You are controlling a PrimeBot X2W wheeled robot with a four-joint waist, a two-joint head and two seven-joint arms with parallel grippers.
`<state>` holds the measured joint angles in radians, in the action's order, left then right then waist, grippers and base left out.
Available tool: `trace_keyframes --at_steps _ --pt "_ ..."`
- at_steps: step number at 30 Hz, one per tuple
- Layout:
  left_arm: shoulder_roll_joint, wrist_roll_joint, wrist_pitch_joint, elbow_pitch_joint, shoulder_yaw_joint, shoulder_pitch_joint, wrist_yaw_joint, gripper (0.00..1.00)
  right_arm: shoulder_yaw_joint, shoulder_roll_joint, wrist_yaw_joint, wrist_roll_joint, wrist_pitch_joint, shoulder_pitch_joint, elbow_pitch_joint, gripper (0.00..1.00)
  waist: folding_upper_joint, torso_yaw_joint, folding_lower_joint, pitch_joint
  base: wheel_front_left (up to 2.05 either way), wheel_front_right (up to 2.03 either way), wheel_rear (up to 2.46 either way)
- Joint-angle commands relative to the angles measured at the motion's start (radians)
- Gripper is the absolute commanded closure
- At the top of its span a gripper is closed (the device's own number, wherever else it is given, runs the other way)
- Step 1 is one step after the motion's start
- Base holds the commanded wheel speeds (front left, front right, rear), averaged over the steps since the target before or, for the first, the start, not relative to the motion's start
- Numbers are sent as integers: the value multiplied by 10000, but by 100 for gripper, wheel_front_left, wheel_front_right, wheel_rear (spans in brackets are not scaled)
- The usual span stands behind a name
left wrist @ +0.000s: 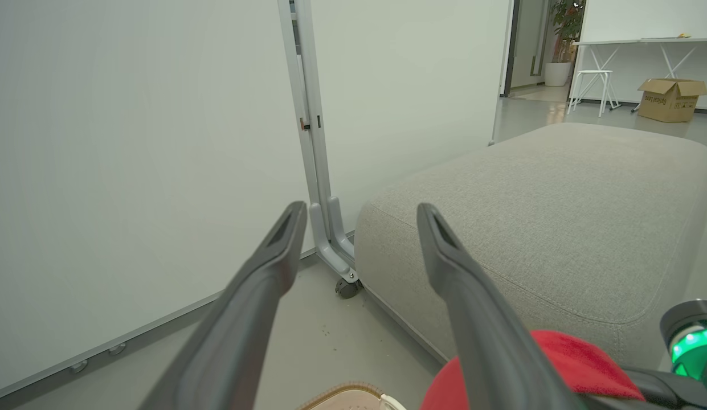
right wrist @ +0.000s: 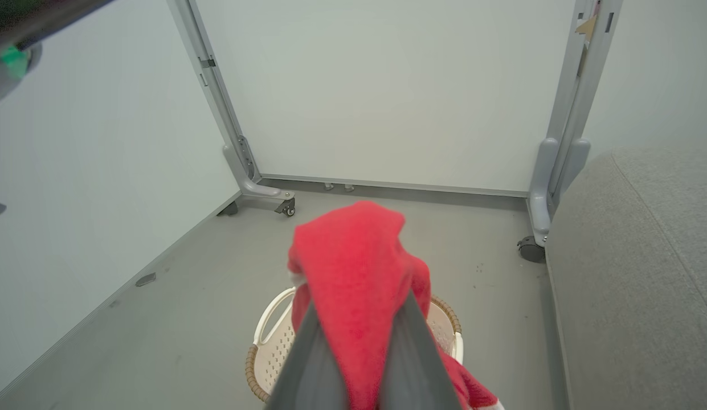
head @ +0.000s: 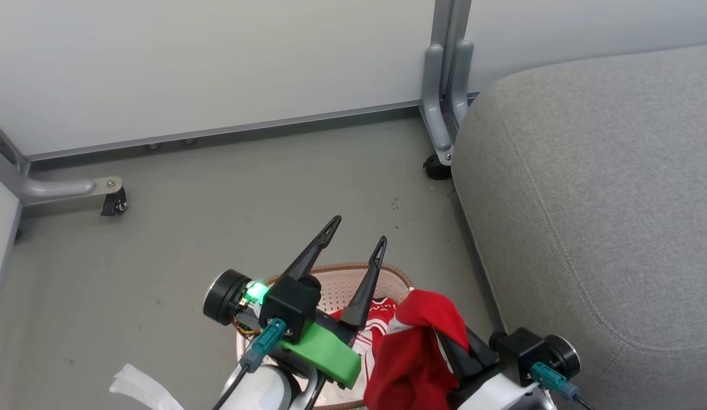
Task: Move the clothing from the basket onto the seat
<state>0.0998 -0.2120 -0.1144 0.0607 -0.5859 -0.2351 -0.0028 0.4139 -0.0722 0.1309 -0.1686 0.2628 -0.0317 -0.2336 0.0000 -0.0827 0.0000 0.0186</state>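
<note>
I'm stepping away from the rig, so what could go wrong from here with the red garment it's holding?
The red garment hangs loosely from the shut right gripper, so it may slip off short of the seat. Its trailing end sits close to the open left gripper and the basket rim and might snag there.

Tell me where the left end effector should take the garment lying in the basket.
Probably pinch the bunched red-and-white striped garment at its top fold, coming down from above: the basket walls block the sides. The left end effector stands open.
</note>
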Motion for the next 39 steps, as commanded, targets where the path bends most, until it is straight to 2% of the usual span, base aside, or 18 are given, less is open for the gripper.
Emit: trace_keyframes --at_steps 1,10,20,30,39 --pt "65 -60 -40 20 34 -58 69 0 -93 11 -3 -3 30 -176 94 100 0 -106 0 69 0 0 0" --pt "300 19 -332 283 341 -113 407 0 -777 112 -3 -49 32 -561 713 100 0 -910 0 722 0 0 0" --pt "623 499 -1306 944 832 -356 1004 0 -1278 176 -3 -250 30 -880 1845 100 0 -2656 0 1630 0 0 0" --pt "1055 659 -1476 1370 916 -583 854 0 -1907 221 -1 -769 32 -670 3066 100 0 -4608 0 2578 0 0 0" --pt "1195 843 -1424 1697 497 -1318 356 0 -3169 220 -3 -918 32 -973 4366 100 0 -4807 0 3483 0 0 0"
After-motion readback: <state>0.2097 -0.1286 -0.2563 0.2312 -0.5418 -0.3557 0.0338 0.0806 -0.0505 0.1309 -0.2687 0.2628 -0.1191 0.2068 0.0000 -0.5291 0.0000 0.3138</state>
